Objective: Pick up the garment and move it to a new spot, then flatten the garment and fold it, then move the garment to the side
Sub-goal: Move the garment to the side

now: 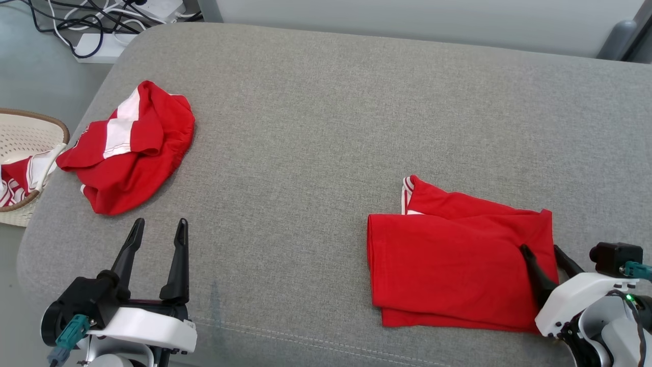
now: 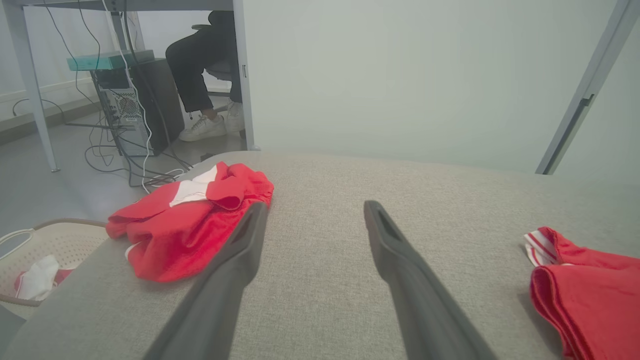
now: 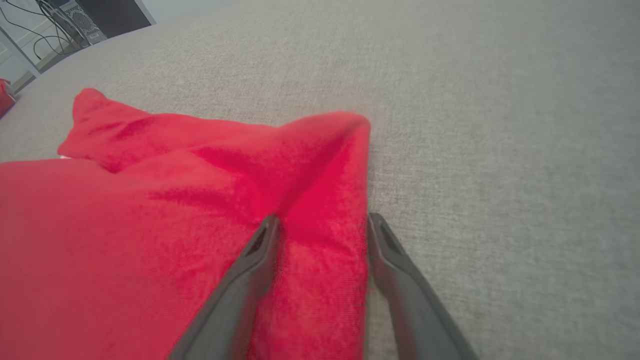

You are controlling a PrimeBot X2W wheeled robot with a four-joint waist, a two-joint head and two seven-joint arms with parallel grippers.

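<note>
Grey cushion (image 1: pixel 326 102), seen from the robot's side. Folded red garment (image 1: pixel 458 265) lies flat at about 4 o'clock on it. Right gripper (image 1: pixel 541 248) sits at the garment's 3 o'clock edge with its jaws apart, not clamped; one finger is over the cloth, the other just off the hem. Left gripper (image 1: pixel 160 221) is at 7 o'clock over bare cushion, jaws wide and empty. Crumpled red-and-white garment (image 1: pixel 132 153) is at 10 o'clock. Basket (image 1: pixel 47 119) is off the cushion at 9 o'clock and holds more clothes.
</note>
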